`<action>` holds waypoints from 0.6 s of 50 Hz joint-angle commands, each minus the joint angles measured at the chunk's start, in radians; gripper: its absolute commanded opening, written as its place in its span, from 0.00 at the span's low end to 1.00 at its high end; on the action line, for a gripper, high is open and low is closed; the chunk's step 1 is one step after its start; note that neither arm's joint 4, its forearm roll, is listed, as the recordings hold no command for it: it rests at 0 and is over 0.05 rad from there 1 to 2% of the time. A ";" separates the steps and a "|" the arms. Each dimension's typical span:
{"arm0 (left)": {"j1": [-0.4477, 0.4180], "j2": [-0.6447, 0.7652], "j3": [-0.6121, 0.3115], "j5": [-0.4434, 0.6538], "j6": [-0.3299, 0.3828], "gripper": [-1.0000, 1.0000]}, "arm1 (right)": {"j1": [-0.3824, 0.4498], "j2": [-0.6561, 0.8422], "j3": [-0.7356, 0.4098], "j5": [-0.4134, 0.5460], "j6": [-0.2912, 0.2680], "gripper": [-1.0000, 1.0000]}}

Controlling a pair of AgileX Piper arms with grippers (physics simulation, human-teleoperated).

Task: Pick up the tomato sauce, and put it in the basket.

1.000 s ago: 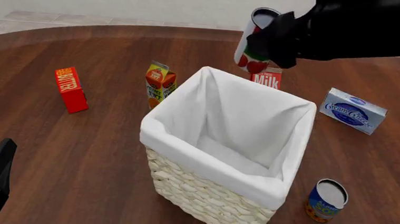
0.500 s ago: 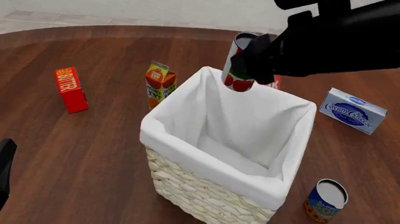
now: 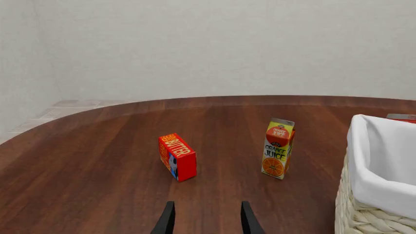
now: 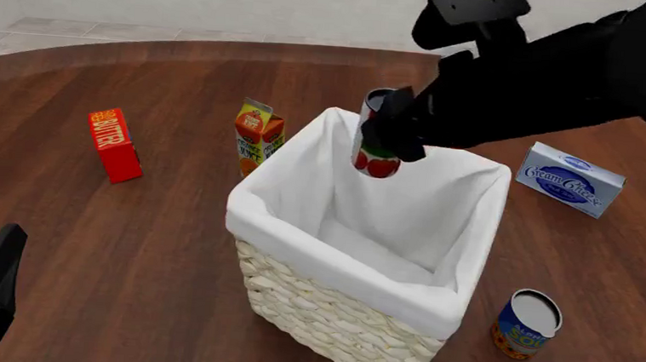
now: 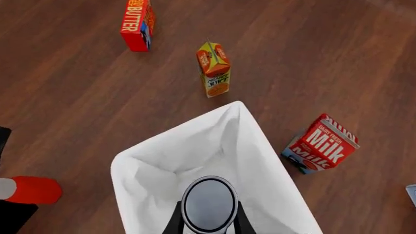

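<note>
Glossy dark wood table (image 4: pixel 159 246), woven wicker basket (image 4: pixel 325 318) w/ white cloth lining, grey metal-topped tomato sauce (image 5: pixel 209 204).

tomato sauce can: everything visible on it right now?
The tomato sauce is a small cylindrical can with a grey metal top and a red, green and white label showing tomatoes. It hangs roughly upright, slightly tilted, clamped in the right tool over the open basket, near its far rim. Only the tool's fingers touch it.

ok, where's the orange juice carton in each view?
Front: the tall orange and yellow juice carton stands left of the pale wicker basket.
Left wrist: carton beside the basket's white-lined rim.
Right wrist: carton just beyond the basket's corner.
Shared landmark: the red butter box.
</note>
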 commanded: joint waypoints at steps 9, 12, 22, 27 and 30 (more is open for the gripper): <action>0.000 0.000 0.000 0.000 0.000 1.00 | -0.006 0.035 0.000 0.055 0.054 0.00; 0.000 0.000 0.000 0.000 0.000 1.00 | -0.011 0.042 -0.001 0.064 0.052 0.00; 0.000 0.000 0.000 0.000 0.000 1.00 | -0.017 0.061 0.000 0.083 0.067 0.00; 0.000 0.000 0.000 0.000 0.000 1.00 | -0.008 0.067 0.007 0.081 0.078 0.00; 0.000 0.000 0.000 0.000 0.000 1.00 | -0.008 0.070 0.008 0.084 0.079 0.00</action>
